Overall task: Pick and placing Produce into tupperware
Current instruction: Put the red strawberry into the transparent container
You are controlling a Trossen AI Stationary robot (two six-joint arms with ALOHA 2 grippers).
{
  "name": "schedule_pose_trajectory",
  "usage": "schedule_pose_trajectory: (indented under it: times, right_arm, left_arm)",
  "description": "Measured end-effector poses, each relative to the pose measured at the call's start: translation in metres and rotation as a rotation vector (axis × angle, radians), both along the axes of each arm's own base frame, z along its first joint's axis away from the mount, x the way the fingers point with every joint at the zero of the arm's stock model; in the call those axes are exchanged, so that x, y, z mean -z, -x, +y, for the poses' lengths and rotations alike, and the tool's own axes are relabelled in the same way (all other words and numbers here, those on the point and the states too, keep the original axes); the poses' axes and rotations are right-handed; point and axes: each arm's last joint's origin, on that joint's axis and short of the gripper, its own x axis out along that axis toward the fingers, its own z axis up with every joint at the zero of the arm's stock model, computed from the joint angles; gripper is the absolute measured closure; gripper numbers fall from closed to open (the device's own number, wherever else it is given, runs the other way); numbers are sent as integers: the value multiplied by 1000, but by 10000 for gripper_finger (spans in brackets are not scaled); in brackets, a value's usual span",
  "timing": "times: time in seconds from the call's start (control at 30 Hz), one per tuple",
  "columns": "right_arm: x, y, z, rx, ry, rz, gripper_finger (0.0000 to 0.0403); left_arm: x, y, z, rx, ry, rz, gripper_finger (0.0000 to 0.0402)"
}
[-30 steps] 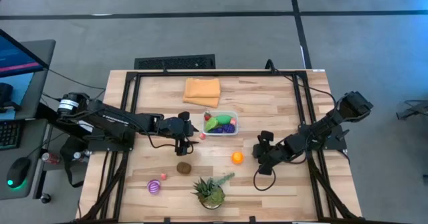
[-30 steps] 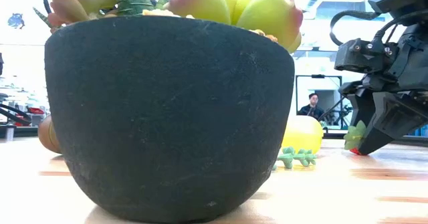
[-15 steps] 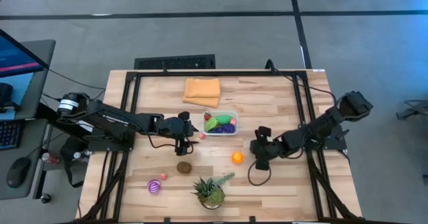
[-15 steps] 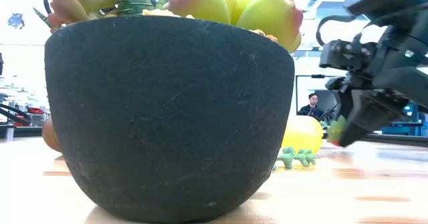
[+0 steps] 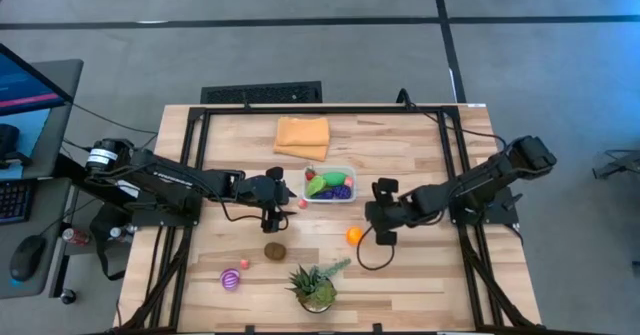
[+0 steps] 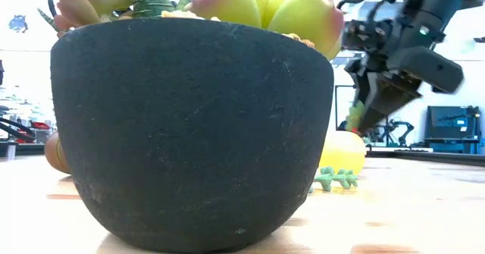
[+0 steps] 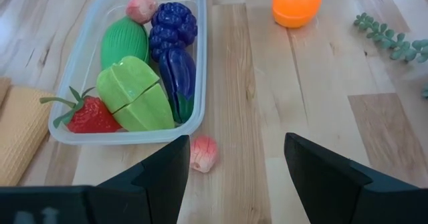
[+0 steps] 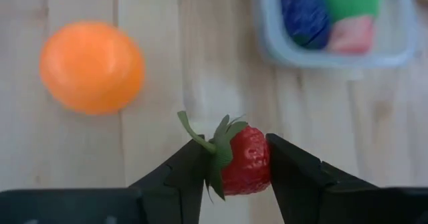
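The clear tupperware tub (image 5: 353,190) sits mid-table holding several toy pieces: green ones, purple ones and a strawberry (image 7: 87,115). My right gripper (image 5: 379,218) is just right of the tub and shut on a second red strawberry (image 8: 245,161), above the table near an orange fruit (image 5: 354,236). My left gripper (image 5: 273,213) waits open left of the tub, with a small pink piece (image 7: 204,152) lying on the wood between its fingers. A brown fruit (image 5: 274,250), a striped pink-purple one (image 5: 231,279) and a tiny pink one (image 5: 244,264) rest on the table nearer the front. My right gripper pinches the strawberry's red body (image 8: 254,164) between its two fingers, one on either side, with the green leafy cap (image 8: 217,144) sticking out beside one finger. The fingers point downward at a slant (image 6: 377,106). The strawberry is lifted clear of the table.
A spiky green plant in a dark pot (image 5: 316,285) stands near the front edge and fills most of the low view (image 6: 189,133). A folded orange cloth (image 5: 302,136) lies behind the tub. Bare wood shows on the table's right and far-left parts.
My right gripper has moved toward the table's left and somewhat toward the far edge, closing on the tub, and has risen, carrying the strawberry with it. The left arm has kept still.
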Motion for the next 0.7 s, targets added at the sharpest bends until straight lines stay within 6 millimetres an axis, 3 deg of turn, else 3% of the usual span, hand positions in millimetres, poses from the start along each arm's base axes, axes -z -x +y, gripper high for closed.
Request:
schedule_pose_trajectory:
  times: [0.33,0.7]
  right_arm:
    - [-40,-28,-19,-68,87,-51,270]
    - [-61,-48,-69,-35,165,-131,244]
  left_arm:
    - [4,3,0,3,-7,49,166]
    - [5,4,0,3,-8,64,166]
